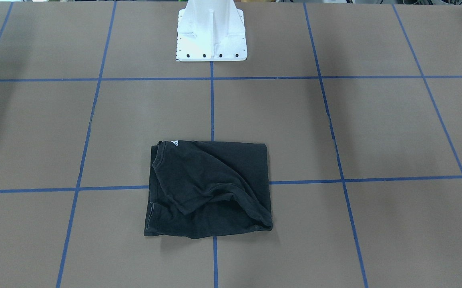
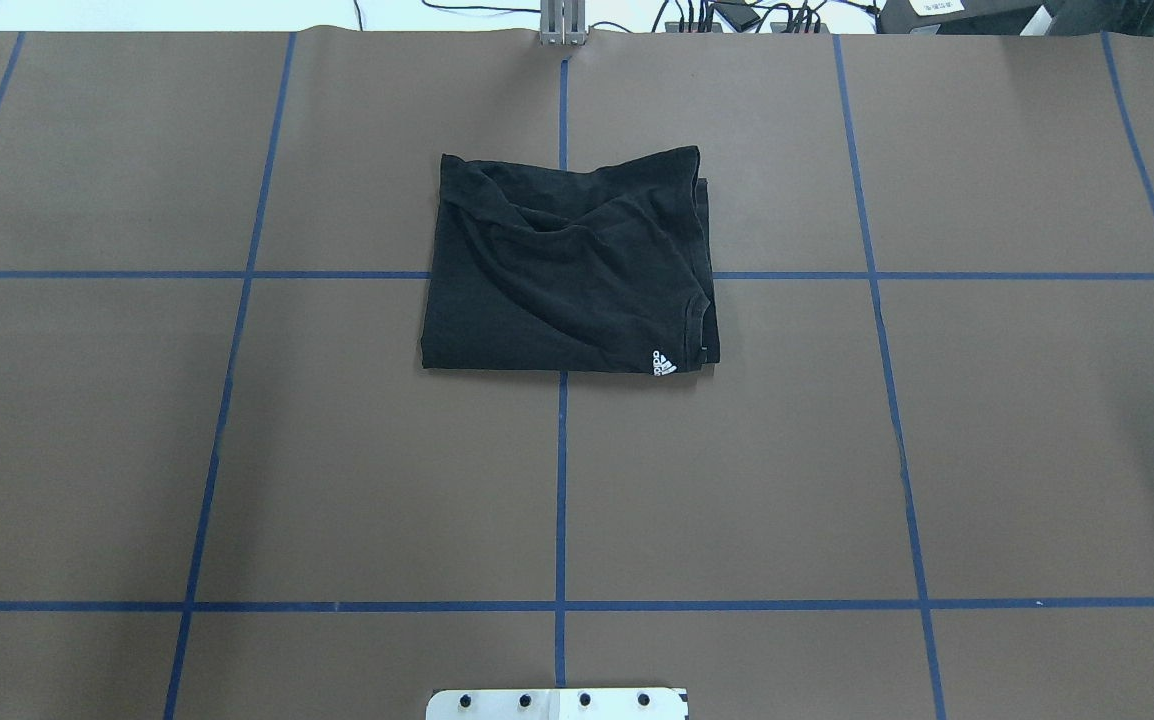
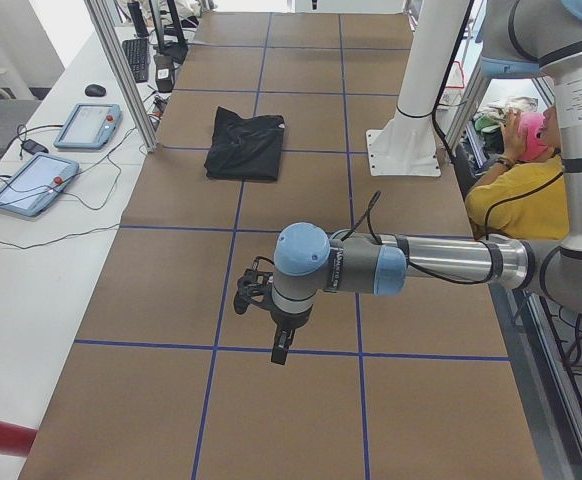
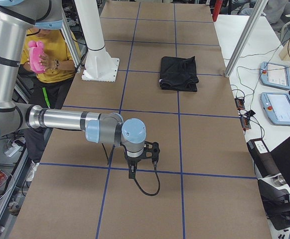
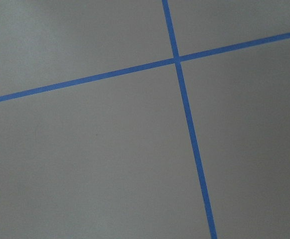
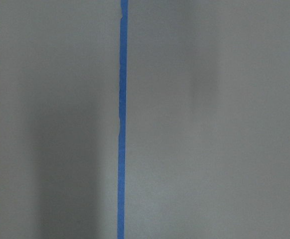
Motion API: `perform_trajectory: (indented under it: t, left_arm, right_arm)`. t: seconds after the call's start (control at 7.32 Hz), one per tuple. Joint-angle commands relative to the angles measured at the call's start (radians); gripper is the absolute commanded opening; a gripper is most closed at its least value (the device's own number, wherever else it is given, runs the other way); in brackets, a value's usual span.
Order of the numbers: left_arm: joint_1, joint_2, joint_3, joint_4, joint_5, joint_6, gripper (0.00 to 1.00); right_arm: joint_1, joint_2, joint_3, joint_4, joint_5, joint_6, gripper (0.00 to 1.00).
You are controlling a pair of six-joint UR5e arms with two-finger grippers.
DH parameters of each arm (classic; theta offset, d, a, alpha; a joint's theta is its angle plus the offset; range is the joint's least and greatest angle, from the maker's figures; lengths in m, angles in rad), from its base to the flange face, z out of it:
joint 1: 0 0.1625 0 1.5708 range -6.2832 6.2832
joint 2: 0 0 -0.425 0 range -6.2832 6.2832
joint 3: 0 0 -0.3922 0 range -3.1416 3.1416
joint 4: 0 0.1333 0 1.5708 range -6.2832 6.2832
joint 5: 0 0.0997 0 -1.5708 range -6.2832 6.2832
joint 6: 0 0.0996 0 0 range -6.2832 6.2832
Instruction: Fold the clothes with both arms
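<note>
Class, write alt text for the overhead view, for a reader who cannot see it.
A black T-shirt, folded into a rough rectangle with wrinkles across the top layer, lies on a brown table marked into squares by blue tape lines. A small white logo shows at its lower right corner.

L arm (image 3: 441, 262) / R arm (image 4: 65, 119) – silver-grey tubes | lt-blue joint caps | blk cable (image 4: 158, 181)

Blue-taped brown table (image 2: 237, 450), white pedestal (image 1: 211, 36), person (image 3: 516, 200)
</note>
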Motion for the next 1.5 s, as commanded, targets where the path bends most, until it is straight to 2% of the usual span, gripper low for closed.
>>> perform_trajectory:
  t: [0.0,0.41,1.37]
  left_arm:
    - [0.0,0.0,-0.001,-0.001,0.0,0.002,1.0]
    - [0.0,0.0,-0.007,-0.001,0.0,0.0,1.0]
    - [0.0,0.015,0.018,0.002,0.002,0.0,1.0]
  right_arm:
    - [0.0,-0.008,-0.031,0.006,-0.004,-0.004,1.0]
    - [0.0,-0.008,-0.034,0.006,-0.033,-0.002,1.0]
    - [0.0,-0.006,-0.012,0.006,-0.019,0.007,1.0]
